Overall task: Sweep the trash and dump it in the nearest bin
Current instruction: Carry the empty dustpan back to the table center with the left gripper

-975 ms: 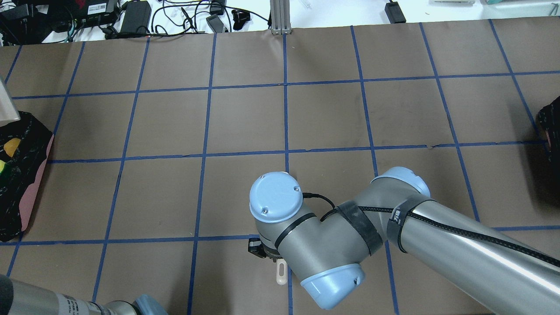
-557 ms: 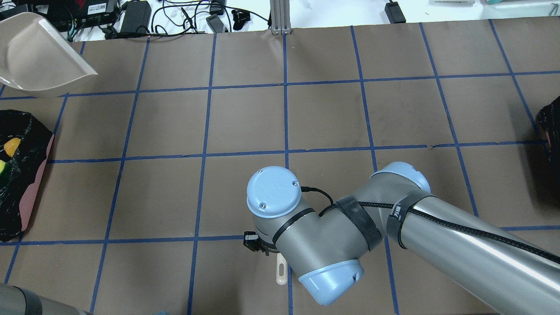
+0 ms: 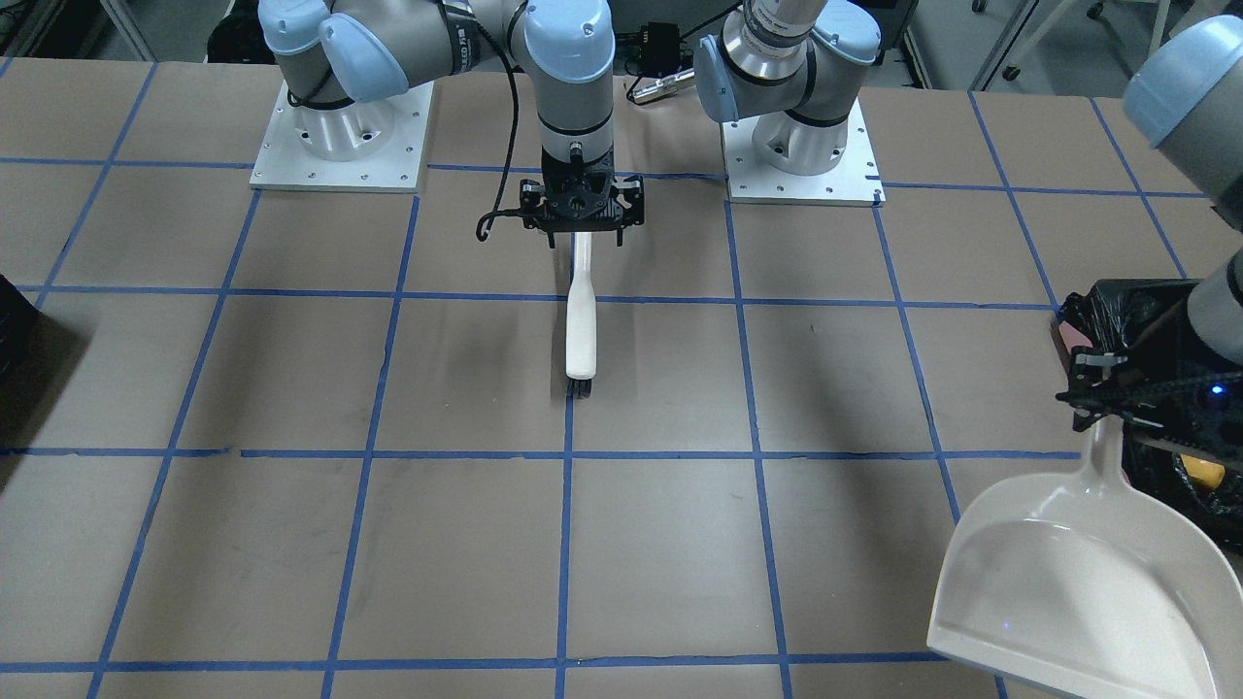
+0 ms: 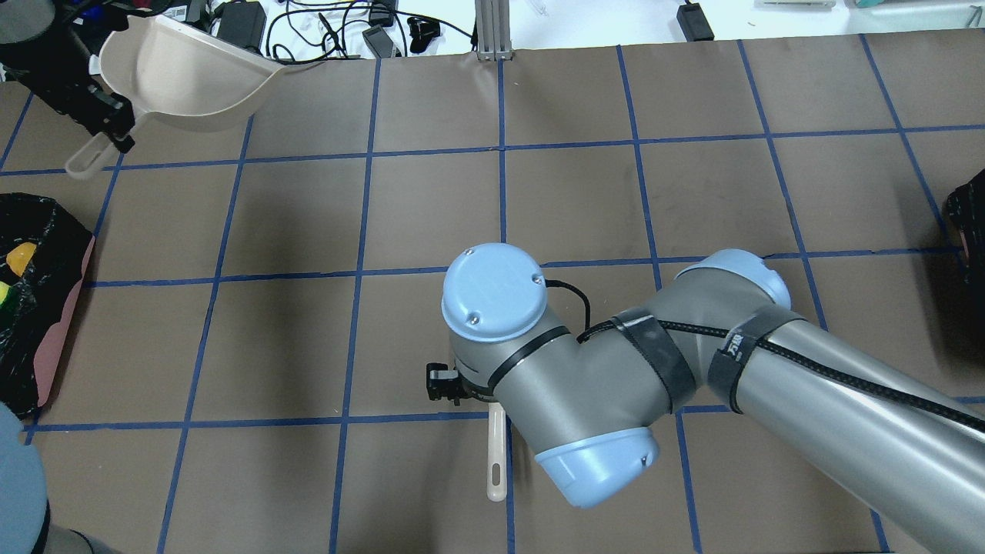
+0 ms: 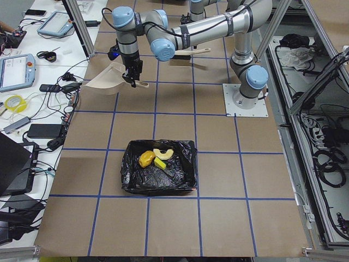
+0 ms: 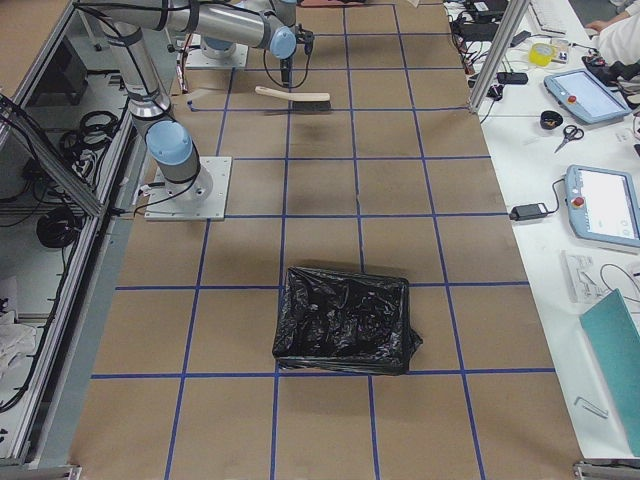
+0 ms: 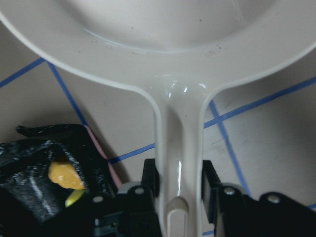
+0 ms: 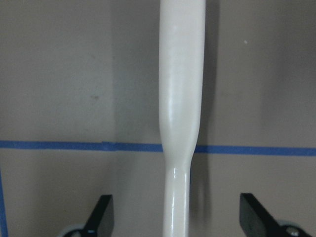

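Your left gripper (image 7: 180, 173) is clamped on the handle of the dustpan (image 4: 185, 77), with one finger pressed to each side of it. The scoop stretches out ahead of the gripper, away from the robot, and the pan hangs clear above the table (image 4: 431, 215). Look back from that gripper, toward the robot's side and lower down, and you find the bin (image 5: 163, 188). It is pink-walled and lined with a black bag, and its corner shows just behind the gripper in the wrist view.

The trash is inside the bin. The orange lump (image 5: 145, 159) lies on the bag with the sponge piece (image 5: 160, 163) right beside it, and a pale curved piece (image 5: 163, 153) sits just beside both.

Your right gripper (image 3: 581, 216) has nothing in its grasp. Its fingers (image 8: 102, 217) stand wide apart, and the handle of the brush (image 3: 581, 325) runs between them, touched by neither. The brush lies on the table directly below that gripper. Its handle end pokes out behind the gripper toward the robot, and its bristled head lies out ahead, away from the robot.

A second bin (image 6: 345, 320), also lined with a black bag, stands well apart from the right gripper, toward the table's end on the robot's right.
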`<state>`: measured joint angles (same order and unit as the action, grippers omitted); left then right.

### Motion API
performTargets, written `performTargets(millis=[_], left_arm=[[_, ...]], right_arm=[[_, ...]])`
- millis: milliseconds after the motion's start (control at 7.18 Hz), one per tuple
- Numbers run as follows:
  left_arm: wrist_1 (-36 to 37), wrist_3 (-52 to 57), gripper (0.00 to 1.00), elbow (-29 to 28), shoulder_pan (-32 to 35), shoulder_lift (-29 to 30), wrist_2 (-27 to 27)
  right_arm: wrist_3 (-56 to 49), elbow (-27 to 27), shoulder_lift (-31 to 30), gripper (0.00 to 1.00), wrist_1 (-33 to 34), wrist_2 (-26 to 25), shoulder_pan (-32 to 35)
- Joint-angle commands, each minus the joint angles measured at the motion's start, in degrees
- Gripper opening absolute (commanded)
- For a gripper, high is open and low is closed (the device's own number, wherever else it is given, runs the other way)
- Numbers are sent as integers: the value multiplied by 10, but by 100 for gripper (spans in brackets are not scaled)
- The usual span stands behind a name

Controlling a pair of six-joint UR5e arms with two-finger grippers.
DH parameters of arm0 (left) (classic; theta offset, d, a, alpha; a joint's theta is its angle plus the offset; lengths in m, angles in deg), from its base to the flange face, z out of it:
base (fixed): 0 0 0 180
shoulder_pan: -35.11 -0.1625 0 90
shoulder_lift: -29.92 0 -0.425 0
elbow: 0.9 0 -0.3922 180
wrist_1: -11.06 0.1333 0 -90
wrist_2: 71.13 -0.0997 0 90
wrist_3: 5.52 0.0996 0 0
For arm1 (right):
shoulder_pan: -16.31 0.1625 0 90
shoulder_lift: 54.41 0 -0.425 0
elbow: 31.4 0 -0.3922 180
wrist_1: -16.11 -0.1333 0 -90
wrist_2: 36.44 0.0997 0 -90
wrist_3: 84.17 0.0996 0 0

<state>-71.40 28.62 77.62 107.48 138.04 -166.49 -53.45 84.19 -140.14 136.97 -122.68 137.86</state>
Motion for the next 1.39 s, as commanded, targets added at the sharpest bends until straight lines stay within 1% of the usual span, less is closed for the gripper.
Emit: performTargets(millis=[0, 139, 279, 418, 557, 697, 975, 1115, 1254], left_arm=[[6, -179, 0, 24, 49, 14, 53], [7, -234, 0, 24, 85, 30, 65], [8, -262, 0, 24, 121, 44, 79], [17, -262, 0, 26, 145, 54, 88], [19, -262, 0, 26, 180, 60, 87], [17, -295, 0, 31, 221, 69, 85], [20, -359, 0, 42, 281, 89, 88], [47, -387, 0, 43, 307, 103, 90], [59, -404, 0, 44, 347, 111, 84]], right_arm=[[-72, -25, -9, 93, -41, -2, -70], [-96, -76, -10, 99, -107, -2, -106], [-126, -138, -9, 100, -187, -2, -130], [-151, -196, -9, 100, -257, -4, -150], [-170, -239, -15, 100, -311, -8, -164], [-194, -257, -29, 100, -322, -18, -171], [-196, -259, -51, 100, -340, -28, -183], [-209, -257, -51, 100, -340, -27, -198], [-230, -256, -51, 100, -345, -26, -230]])
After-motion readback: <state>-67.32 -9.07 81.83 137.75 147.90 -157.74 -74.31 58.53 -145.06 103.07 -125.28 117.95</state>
